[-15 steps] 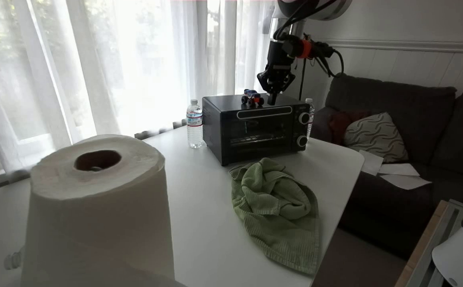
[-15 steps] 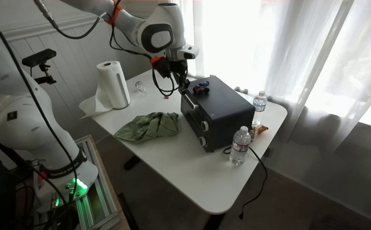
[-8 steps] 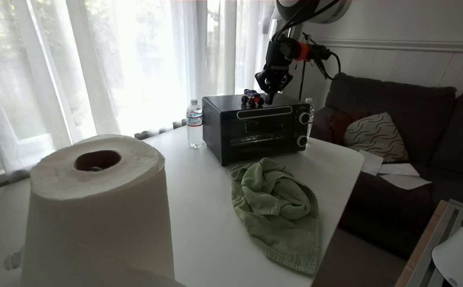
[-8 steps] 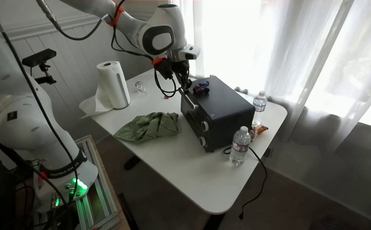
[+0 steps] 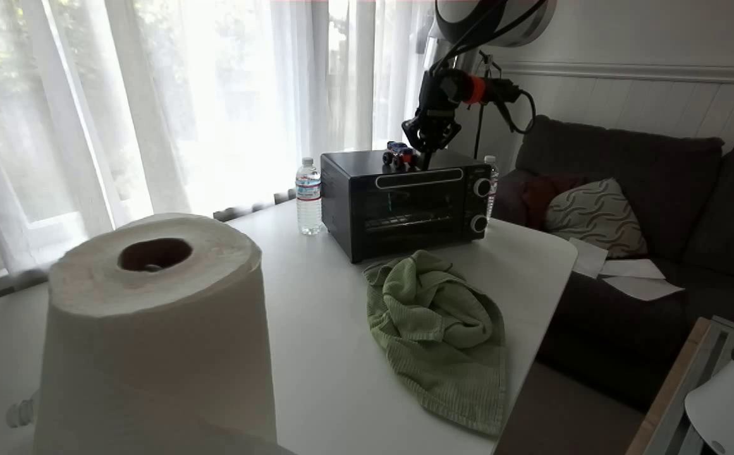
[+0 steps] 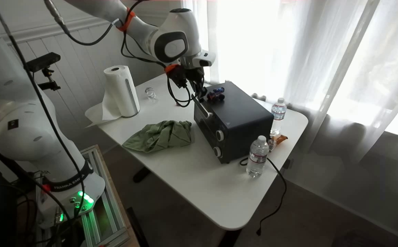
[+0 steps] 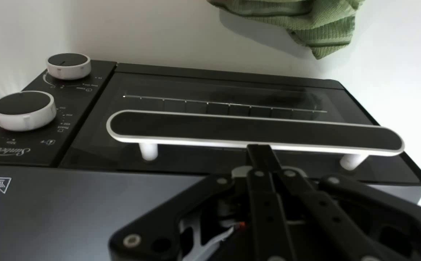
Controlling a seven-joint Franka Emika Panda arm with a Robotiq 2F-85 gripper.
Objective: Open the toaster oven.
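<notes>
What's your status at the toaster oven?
Pincer shut, by handle, contact unclear. Toaster oven door closed. Green towel in front, may foul door; toy truck on top, near pincer.

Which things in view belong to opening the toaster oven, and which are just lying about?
Belongs to the job:
toaster oven, shut
door handle
gripper, shut, close to the handle; contact unclear

Just lying about:
toy truck, on top of the oven
green towel
paper towel roll
two upright water bottles
clear bottle, seemingly on its side
orange item, too small to identify
</notes>
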